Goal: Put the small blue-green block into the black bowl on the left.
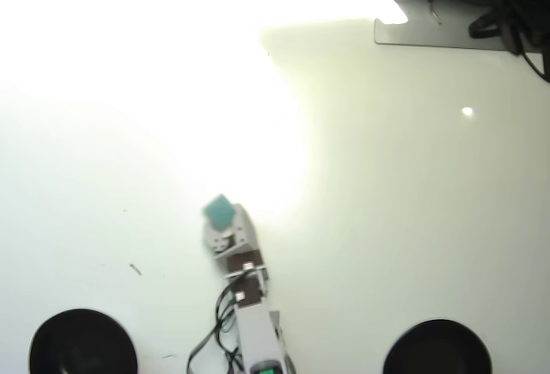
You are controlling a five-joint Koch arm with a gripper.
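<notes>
White table, glare-washed; gripper at blue-green block, gripping it; no legible writing.

teal block, black bowls, white table

**Layout of the table from above**

In the overhead view the arm enters from the bottom edge, near the middle, and reaches up the picture. Its gripper sits at the far end of the arm, and the block lies right at the gripper's tip, on its upper left side; the gripper is holding it. One bowl stands at the bottom left of the table, another bowl at the bottom right, both cut by the lower edge, with the arm between them. The block is well apart from both. A monitor base stands at the top right.
</notes>
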